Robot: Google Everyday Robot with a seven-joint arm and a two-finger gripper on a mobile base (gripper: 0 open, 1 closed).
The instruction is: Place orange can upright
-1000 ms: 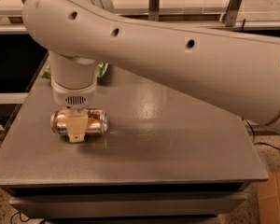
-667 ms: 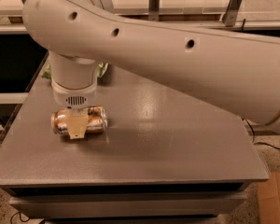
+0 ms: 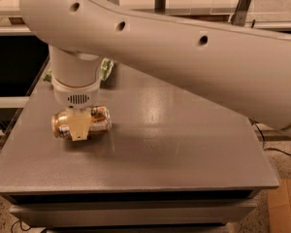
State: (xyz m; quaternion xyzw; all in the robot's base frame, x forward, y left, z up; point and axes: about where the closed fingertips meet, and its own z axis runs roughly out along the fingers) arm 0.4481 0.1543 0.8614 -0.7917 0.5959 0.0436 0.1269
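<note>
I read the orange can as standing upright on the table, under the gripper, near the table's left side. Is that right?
Not quite. The orange can is on its side, not standing upright. The camera view shows it held in the gripper, just off the table, near the table's left side.

You got no readable text, brand or number anywhere. The orange can (image 3: 101, 121) label showed only pale mottling. Your gripper (image 3: 79, 126) sat over that can, left side of the table (image 3: 184, 152).
</note>
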